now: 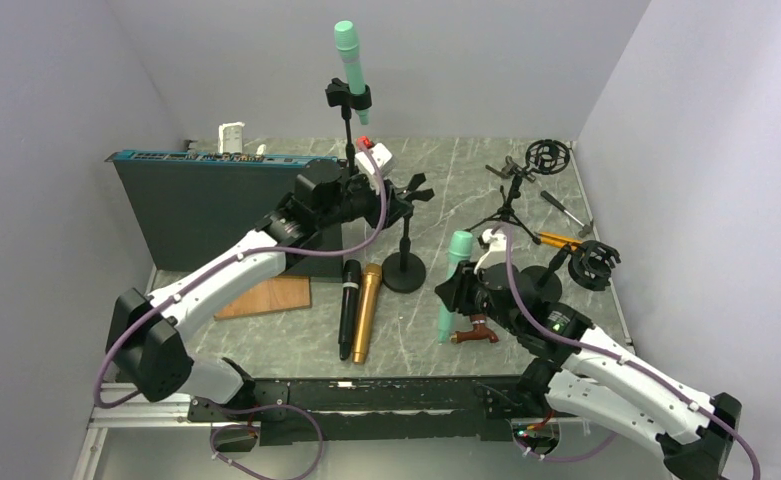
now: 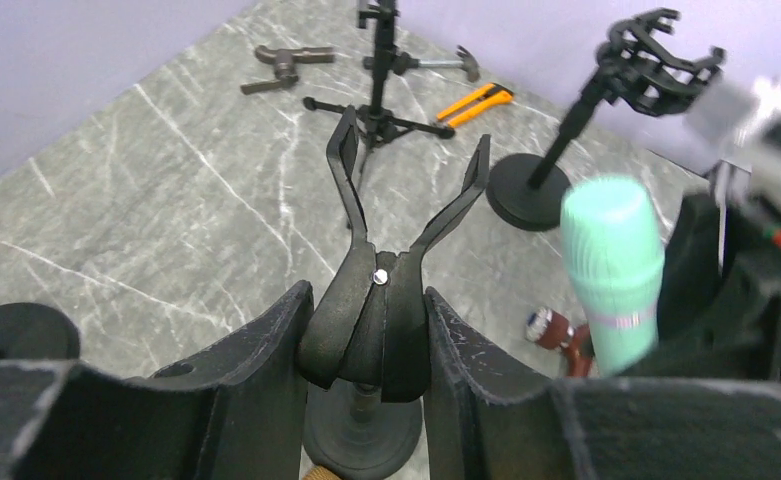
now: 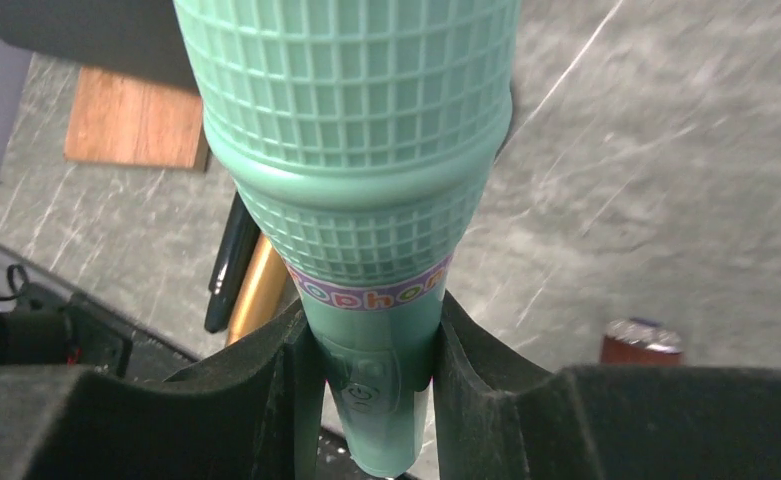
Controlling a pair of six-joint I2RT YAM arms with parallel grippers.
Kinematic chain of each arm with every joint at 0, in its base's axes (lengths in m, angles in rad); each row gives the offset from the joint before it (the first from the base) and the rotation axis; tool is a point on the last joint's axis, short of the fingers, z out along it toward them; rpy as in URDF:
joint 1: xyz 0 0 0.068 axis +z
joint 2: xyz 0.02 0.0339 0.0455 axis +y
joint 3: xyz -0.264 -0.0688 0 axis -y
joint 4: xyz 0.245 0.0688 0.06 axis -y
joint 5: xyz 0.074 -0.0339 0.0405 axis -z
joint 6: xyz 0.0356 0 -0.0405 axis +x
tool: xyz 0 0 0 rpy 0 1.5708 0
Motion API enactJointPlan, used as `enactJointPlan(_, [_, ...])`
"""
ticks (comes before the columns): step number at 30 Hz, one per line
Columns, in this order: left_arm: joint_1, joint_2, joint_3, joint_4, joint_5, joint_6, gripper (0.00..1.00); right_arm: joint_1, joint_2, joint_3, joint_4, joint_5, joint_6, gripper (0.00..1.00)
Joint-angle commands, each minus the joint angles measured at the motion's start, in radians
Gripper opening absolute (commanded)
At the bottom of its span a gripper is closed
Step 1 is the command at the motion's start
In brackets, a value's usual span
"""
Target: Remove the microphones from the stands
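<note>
- I count four microphones: two mint-green, one black [image 1: 348,305] and one gold [image 1: 366,312]. The black and gold ones lie side by side on the desk [image 1: 446,170], near of centre, with their long axes running near to far.
- I count four stands: a tall stand [image 1: 347,130] at the far side, a short round-base stand [image 1: 404,268] in the centre, and a tripod stand [image 1: 509,210] and a second round-base stand [image 1: 544,283] to the right. Each of the last two carries a shock mount.
- The green microphone [image 1: 460,246] is off the short stand, just to its right, clasped in my right jaws [image 1: 456,292]. The right wrist view shows the jaws [image 3: 371,345] pressed against both sides of its handle just below the lettered band, with the meshed head [image 3: 351,150] above them.
- Its long axis stands close to upright, head up and tail down toward the desk. The tail hangs beside a brown tap-like piece [image 1: 476,335]. I cannot tell whether the tail touches the desk.
- My left jaws [image 2: 366,340] are clenched on the lower body of the short stand's clip [image 2: 381,290], whose two prongs spread upward.
- The other green microphone [image 1: 349,55] sits in the tall stand's holder, head up and nearly vertical.
</note>
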Motion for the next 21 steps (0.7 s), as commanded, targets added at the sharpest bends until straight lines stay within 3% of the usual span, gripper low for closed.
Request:
enactJointPlan(1, [0.006, 0.047, 0.119, 0.088, -0.097, -0.01, 0.0, 0.002, -0.007, -0.104, 0.201, -0.131, 0.196, 0.0])
enactJointPlan(6, [0.005, 0.133, 0.203, 0.061, -0.076, 0.01, 0.0, 0.002, 0.119, -0.246, 0.512, -0.251, 0.294, 0.0])
enactJointPlan(13, [0.006, 0.171, 0.203, 0.046, -0.082, 0.014, 0.0, 0.001, 0.44, -0.218, 0.799, -0.373, 0.318, 0.0])
enactJointPlan(19, [0.005, 0.181, 0.227, -0.039, -0.064, 0.052, 0.0, 0.002, 0.582, -0.21, 0.917, -0.45, 0.31, 0.21])
enactJointPlan(21, [0.005, 0.174, 0.215, -0.05, -0.063, 0.062, 0.0, 0.002, 0.585, -0.226, 0.91, -0.417, 0.324, 0.38])
